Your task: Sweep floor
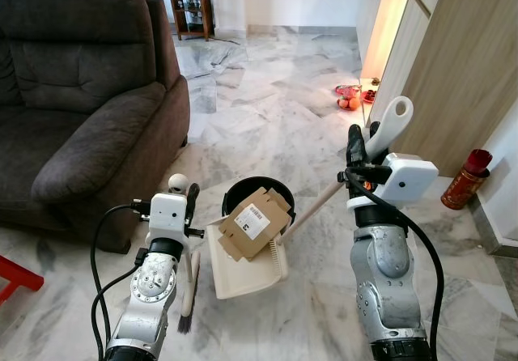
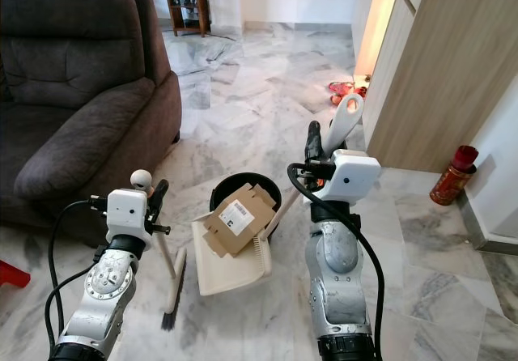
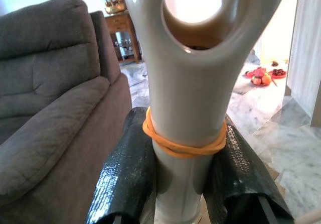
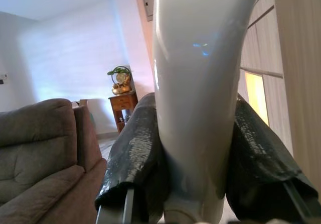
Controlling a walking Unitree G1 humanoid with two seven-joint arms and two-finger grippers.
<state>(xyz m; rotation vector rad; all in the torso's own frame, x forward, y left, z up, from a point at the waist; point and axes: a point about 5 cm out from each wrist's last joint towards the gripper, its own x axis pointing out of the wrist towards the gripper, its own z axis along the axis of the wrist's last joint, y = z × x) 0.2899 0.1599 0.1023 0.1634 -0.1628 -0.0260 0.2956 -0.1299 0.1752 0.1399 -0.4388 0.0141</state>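
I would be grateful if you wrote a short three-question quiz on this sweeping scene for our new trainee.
1. True or false: the flattened cardboard box lies across the dustpan and the rim of the black bin.
2. Which does the left gripper hold? A) the dustpan handle B) the brush handle C) the red canister
3. Fill in: the orange band seen between the left gripper's fingers is wrapped around a ____ handle.

Key
1. True.
2. B; the right gripper holds the dustpan handle.
3. Cream (off-white).
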